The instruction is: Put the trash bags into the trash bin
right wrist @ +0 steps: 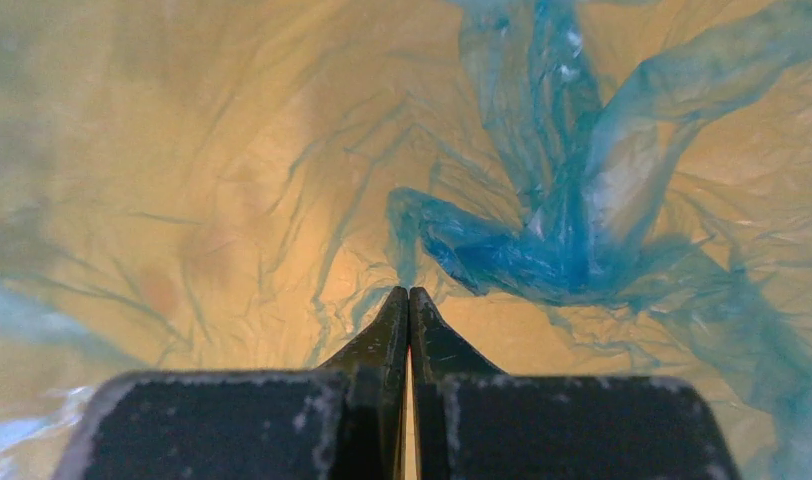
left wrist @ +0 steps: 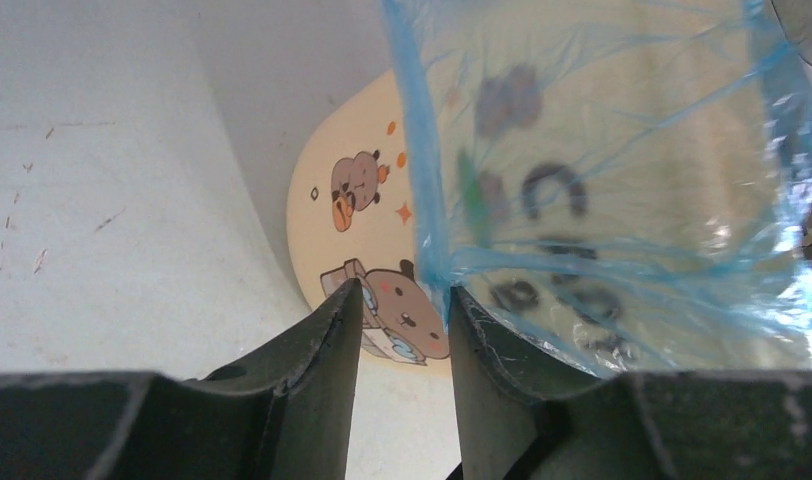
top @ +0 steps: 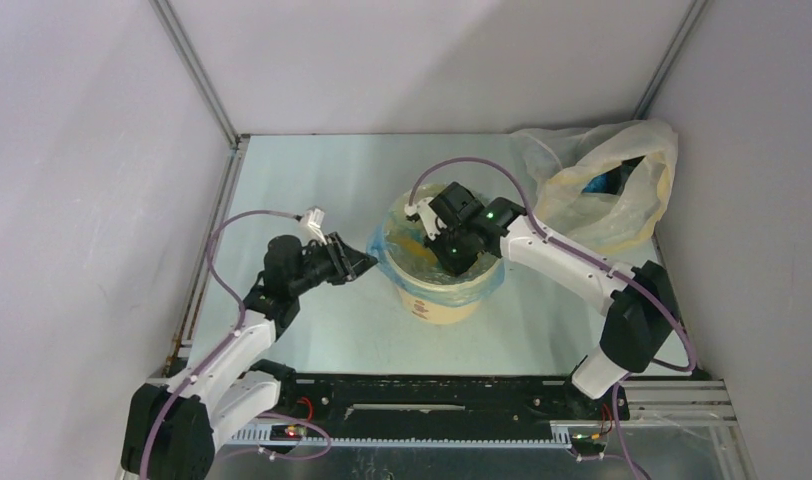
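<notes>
My left gripper [left wrist: 404, 292], jaws apart and empty, sits at the blue bag [left wrist: 622, 250] where its edge drapes over the bin [left wrist: 332, 215], mid table [top: 302, 180]. Further in, my right gripper [right wrist: 409, 295], shut on nothing, points down inside the lined bin. Next, I reckon: pinch that hem and tug it down.

Left white-and-black jointed arm [top: 227, 355] and right white-and-black jointed arm [top: 567, 258]: lilac cables [top: 472, 162] looped alongside; green indicator light [top: 489, 213] upper centre.

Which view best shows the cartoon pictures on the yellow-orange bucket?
Left wrist: cartoon pictures on the yellow-orange round plastic bucket look close, sharp. Top view: tiny mark only. Right wrist: only its inside.
</notes>
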Available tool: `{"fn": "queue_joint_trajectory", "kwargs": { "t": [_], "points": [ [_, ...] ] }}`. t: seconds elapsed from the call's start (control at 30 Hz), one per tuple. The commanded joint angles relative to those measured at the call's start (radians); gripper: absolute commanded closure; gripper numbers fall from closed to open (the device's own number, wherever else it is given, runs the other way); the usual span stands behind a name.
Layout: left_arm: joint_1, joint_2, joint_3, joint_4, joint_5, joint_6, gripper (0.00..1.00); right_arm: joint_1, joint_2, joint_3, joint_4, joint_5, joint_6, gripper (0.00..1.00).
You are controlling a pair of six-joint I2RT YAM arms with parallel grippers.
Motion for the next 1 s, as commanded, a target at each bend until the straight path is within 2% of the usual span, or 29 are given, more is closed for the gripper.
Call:
{"fn": "queue_joint_trajectory", "kwargs": {
  "t": [0.0,0.2,0.3,0.43,0.7,0.8,0.97],
  "points": [
    [0.003,0.024,-0.030,0.088,0.030,-0.003,0.59,0.003,-0.006,-0.058,0.070,0.009,0.020,1.00],
    [0.001,0.071,-0.039,0.132,0.054,-0.008,0.72,0.001,0.016,-0.106,0.115,-0.001,0.051,1.00],
    [0.001,0.089,-0.035,0.144,0.069,-0.010,0.73,-0.002,0.035,-0.116,0.123,0.000,0.054,1.00],
    [-0.001,0.078,-0.045,0.151,0.067,-0.013,0.65,-0.004,0.070,-0.125,0.132,0.002,0.057,1.00],
    [-0.002,0.040,-0.048,0.139,0.080,-0.019,0.57,-0.020,0.132,-0.158,0.183,-0.001,0.072,1.00],
    [-0.002,-0.008,-0.029,0.082,0.072,-0.015,0.54,-0.021,0.154,-0.180,0.211,-0.006,0.081,1.00],
    [-0.002,-0.117,0.013,-0.042,0.037,0.006,0.41,-0.021,0.205,-0.218,0.266,-0.014,0.105,1.00]
  ]
}}
